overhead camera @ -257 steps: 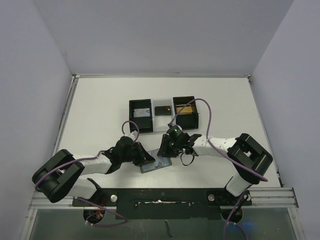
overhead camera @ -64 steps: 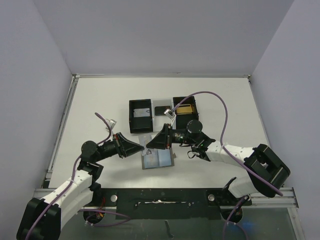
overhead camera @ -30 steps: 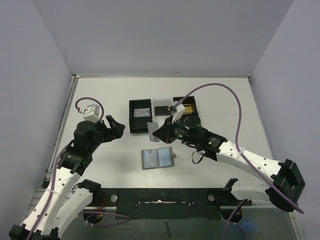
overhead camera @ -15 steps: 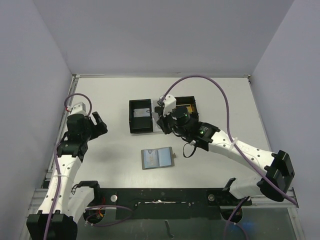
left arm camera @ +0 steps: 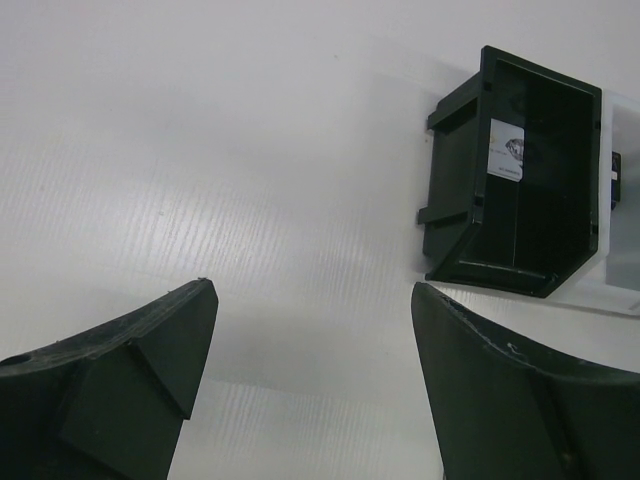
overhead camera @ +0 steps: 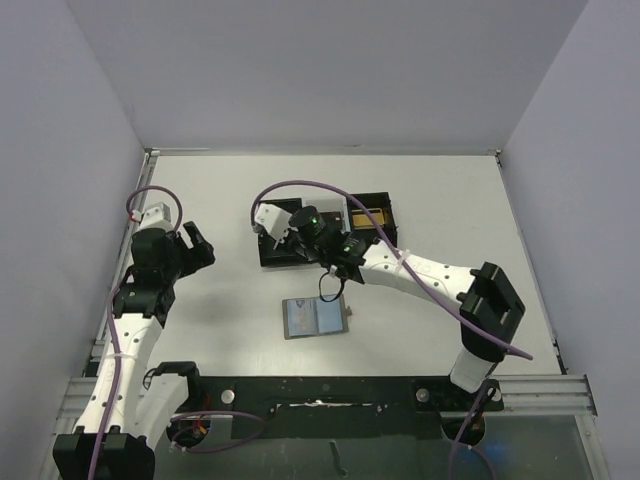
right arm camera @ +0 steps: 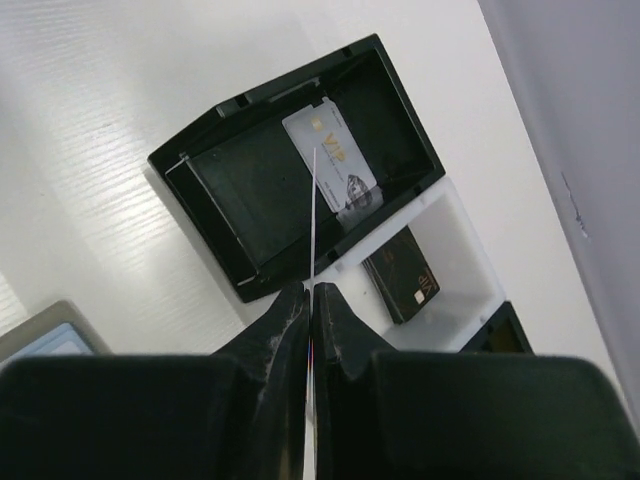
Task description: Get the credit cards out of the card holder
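Saw L fingers [left arm camera: 140, 360] spread wide & empty, off at counter's [overhead camera: 420, 200] left side, well apart from everything. No part in this step, so judged best parked there.

Found R fingers [right arm camera: 285, 325] pinched shut on one card [right arm camera: 314, 215], held edge-on & upright over left bin [right arm camera: 250, 195]. Spotted a VIP card [right arm camera: 335, 165] lying flat in that bin, toward its far end. Spotted a dark card [right arm camera: 400, 275] in mid slot [right arm camera: 440, 220] beside it.

Saw holder [overhead camera: 316, 317] lying open on counter, nearer arm bases than bin and a bit to its R, w/ no fingers on it. Couldn't confirm more cards in its pockets.

Judged step in hand as drop-off of held card. To do it well:
- Needed to lower w/ card's bottom edge inside bin walls, not over rim.
- Needed to tilt wrist to lay card flat, not stand it against a wall.
- Needed to aim for bare floor or atop VIP card.
- Needed to open only when low, to avoid flutter or bounce-out of so thin a thing.
- Needed to lift straight up after, w/o snagging bin wall or dragging bin along.
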